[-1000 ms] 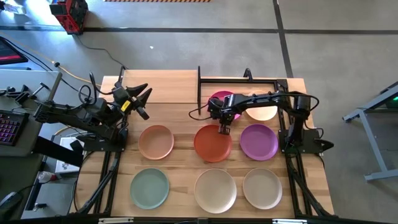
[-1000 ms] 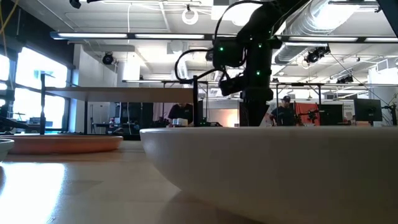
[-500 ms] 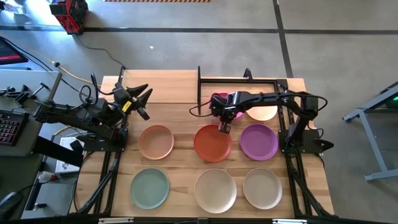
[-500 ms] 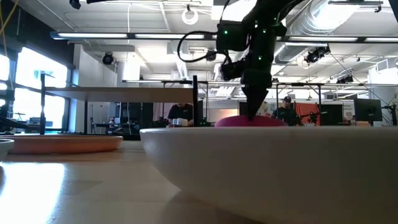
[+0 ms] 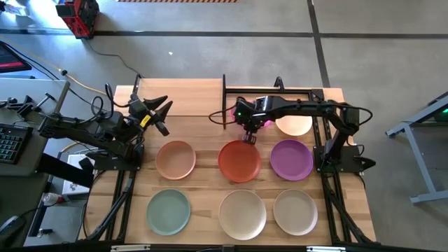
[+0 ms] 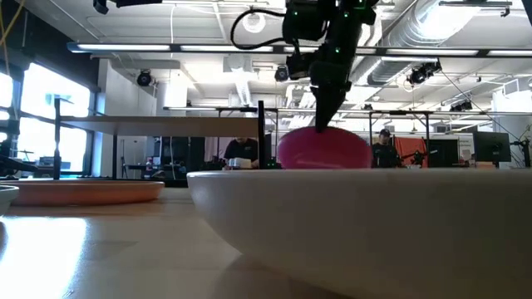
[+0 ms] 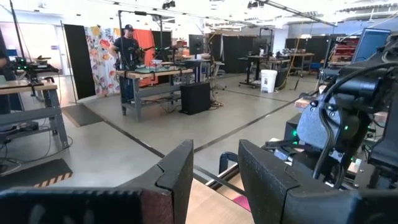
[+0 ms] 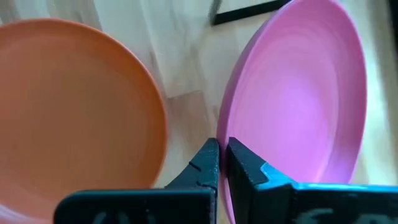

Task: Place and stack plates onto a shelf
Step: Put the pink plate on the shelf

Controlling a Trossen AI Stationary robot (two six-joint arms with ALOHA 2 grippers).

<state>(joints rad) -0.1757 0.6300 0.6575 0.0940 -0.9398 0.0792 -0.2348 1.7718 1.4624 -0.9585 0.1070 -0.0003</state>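
My right gripper (image 5: 248,135) (image 8: 222,155) is shut on the magenta plate (image 8: 298,106) (image 6: 324,149), which stands steeply tilted at the table's far middle. Beside it, the orange plate (image 5: 239,161) (image 8: 74,106) lies flat on its base. The peach (image 5: 175,159), purple (image 5: 291,159), mint green (image 5: 168,212), cream (image 5: 242,213) and beige (image 5: 295,211) plates also lie flat on the tabletop. Another cream plate (image 5: 294,126) sits at the far right. The shelf (image 5: 178,89) (image 6: 166,123) stands at the far edge. My left gripper (image 5: 161,114) (image 7: 214,174) waits open above the table's far left. My right gripper pinches the magenta plate's near rim (image 8: 225,127) between its two fingers, one on the hollow face and one on the underside. The fingers come from above, pointing down. The plate is tipped up on edge below them; the cream plate in front hides whether its lower part touches the table.
A black metal frame (image 5: 269,89) runs along the far right of the table, just behind the held plate. A black post (image 6: 260,133) rises at the shelf's end. The right arm's base (image 5: 336,143) stands at the right edge. Bare wood lies between shelf and peach plate.
My right gripper has risen and moved a little toward the far edge, taking the magenta plate's near rim up with it. The plate, out of sight behind the front plate a second ago in the low view, now stands tipped up well above it.
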